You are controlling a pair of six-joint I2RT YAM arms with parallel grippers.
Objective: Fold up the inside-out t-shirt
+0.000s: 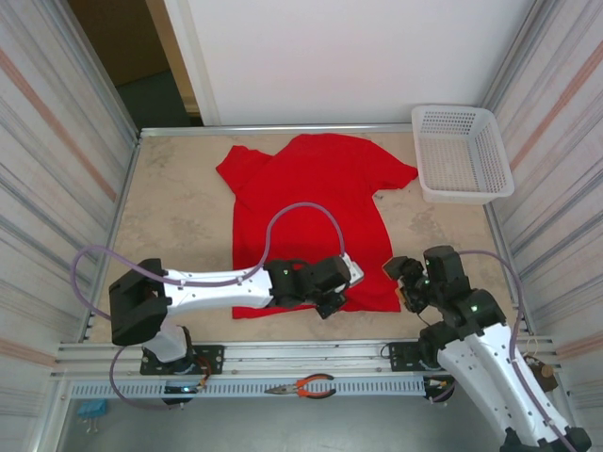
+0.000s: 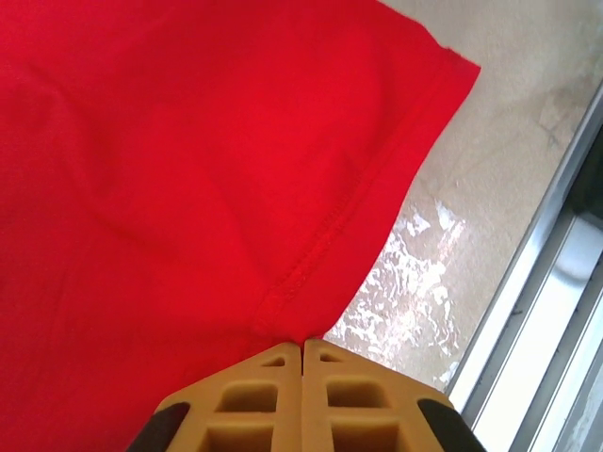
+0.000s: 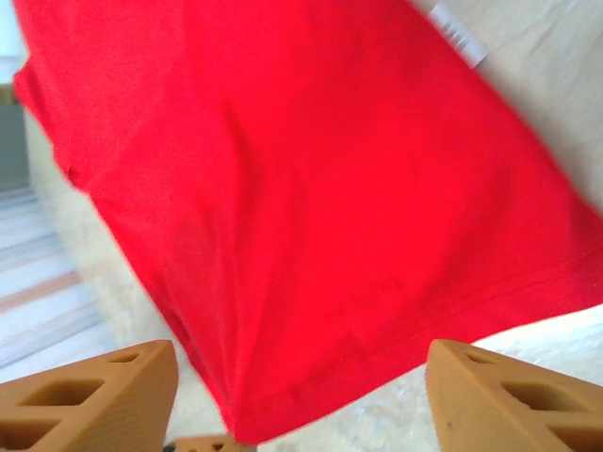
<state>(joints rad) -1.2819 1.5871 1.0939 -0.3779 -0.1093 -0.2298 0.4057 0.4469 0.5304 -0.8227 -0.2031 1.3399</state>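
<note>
The inside-out t-shirt is bright red and lies spread flat on the beige table, neck end far, hem near. My left gripper reaches from the left to the near hem. In the left wrist view its tan jaws are pressed together, pinching the stitched hem of the t-shirt, and the cloth puckers at the tips. My right gripper hovers just right of the shirt's near right corner. In the right wrist view it stands open, with a corner of the t-shirt hanging loose between the fingers. A small white tag shows at the shirt's right edge.
A white plastic basket stands at the table's far right corner. Orange-handled pliers lie on the metal rail at the near edge. Corrugated walls close both sides. The left arm's cable loops over the shirt.
</note>
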